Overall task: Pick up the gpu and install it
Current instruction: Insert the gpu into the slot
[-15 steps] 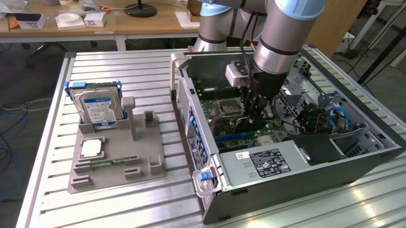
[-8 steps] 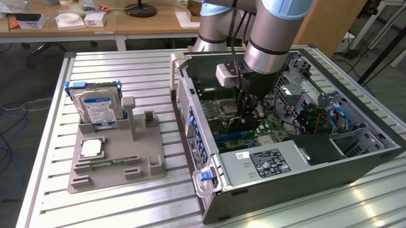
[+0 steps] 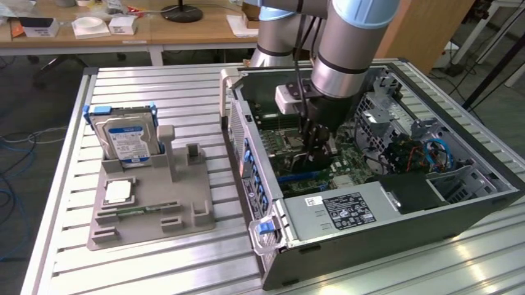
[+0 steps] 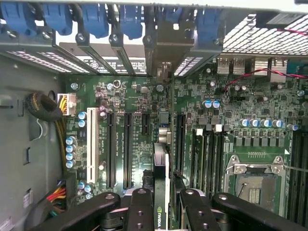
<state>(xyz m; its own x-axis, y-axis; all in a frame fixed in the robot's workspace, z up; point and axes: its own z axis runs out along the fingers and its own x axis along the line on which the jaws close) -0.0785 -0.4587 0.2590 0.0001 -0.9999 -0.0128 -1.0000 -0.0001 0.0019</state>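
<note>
The thin dark circuit-card gpu [image 4: 161, 190] is seen edge-on in the wrist view, grasped between the clenched jaws and held over the green motherboard [image 4: 130, 91] inside the open black-and-silver computer case [image 3: 246, 141]. It hangs among the long black expansion slots [image 4: 111, 149], and which slot is meant cannot be told for certain. For the step in hand, which is judged to be the seating of the card, the card's long edge should be held parallel to the chosen slot and its connector edge centred over that slot before any pressure is applied. The metal bracket end should be lined up with a free bay under the row of blue plastic latches [image 4: 96, 19] on the case's rear wall. Pressure is best applied straight down and evenly along the card, since a tilted entry could jam one end or strain the board, and the small blue capacitors [image 4: 83, 119] beside the slots should be cleared. In the exterior view the grey and light-blue robot arm [image 3: 353, 49] is seen reaching nearly vertically into the case, which lies on its side on the ribbed metal tabletop [image 3: 164, 264], with the wrist pointed down at the board.
</note>
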